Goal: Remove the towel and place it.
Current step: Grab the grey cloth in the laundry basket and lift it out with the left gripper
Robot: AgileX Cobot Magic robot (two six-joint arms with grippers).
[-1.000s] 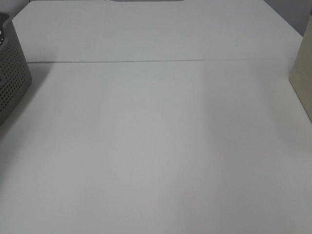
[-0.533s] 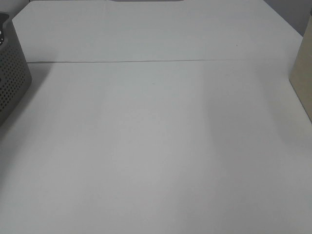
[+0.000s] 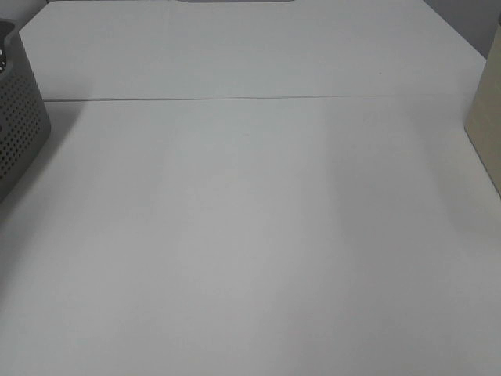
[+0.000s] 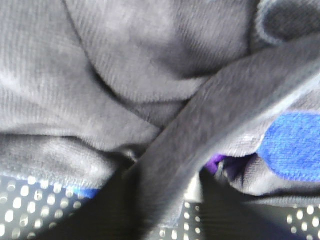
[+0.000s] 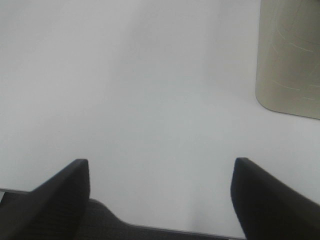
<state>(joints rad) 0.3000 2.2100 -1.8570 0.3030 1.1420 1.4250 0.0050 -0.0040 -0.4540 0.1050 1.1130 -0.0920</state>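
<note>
The towel, a dark charcoal plush cloth, fills the left wrist view in crumpled folds, with one thick fold crossing it. It lies inside the grey perforated basket, which also shows at the left edge of the exterior view. A blue cloth shows under the towel. My left gripper's fingers are hidden among the cloth. My right gripper is open and empty above the bare white table. Neither arm shows in the exterior view.
A beige container stands at the table's right edge and shows in the right wrist view. A seam runs across the white table. A bit of purple peeks out beside the blue cloth.
</note>
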